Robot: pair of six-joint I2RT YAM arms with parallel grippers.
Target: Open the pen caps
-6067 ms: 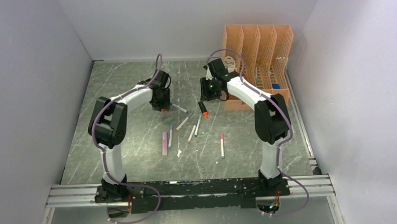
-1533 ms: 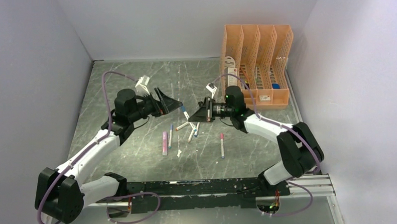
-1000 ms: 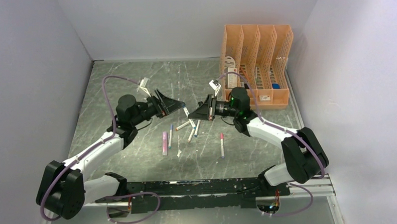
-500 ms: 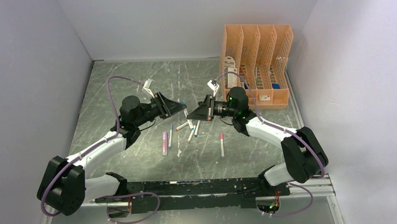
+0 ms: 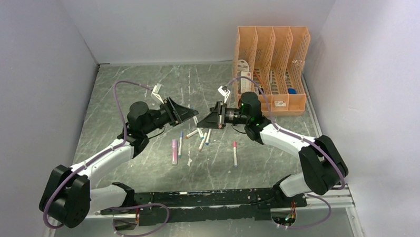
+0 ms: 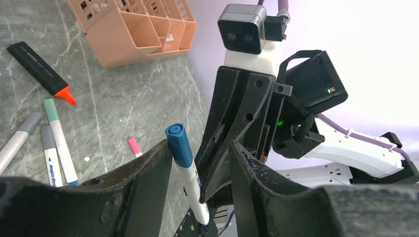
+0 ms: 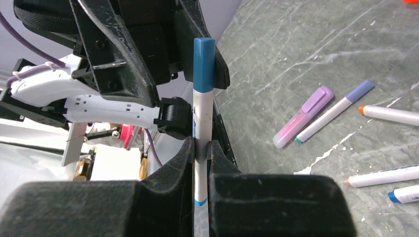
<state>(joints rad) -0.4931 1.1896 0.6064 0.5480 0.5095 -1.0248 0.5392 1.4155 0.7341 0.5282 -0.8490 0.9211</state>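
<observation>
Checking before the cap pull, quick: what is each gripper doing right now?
Left gripper: open, fingers either side of the blue cap.
Right gripper: shut on the blue-capped pen, gripping its barrel.

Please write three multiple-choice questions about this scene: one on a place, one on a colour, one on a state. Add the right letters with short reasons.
1. The pen between the two grippers is: A lying on the table; B clamped in the right gripper; C clamped in the left gripper.
2. Its cap is: A orange; B pink; C blue.
3. The left gripper's fingers are: A apart, the cap between them; B shut on the cap; C shut on nothing.
1 B: its fingers press the white barrel, off the table. 2 C: blue in both wrist views. 3 A: the left wrist view shows a gap between them.
</observation>
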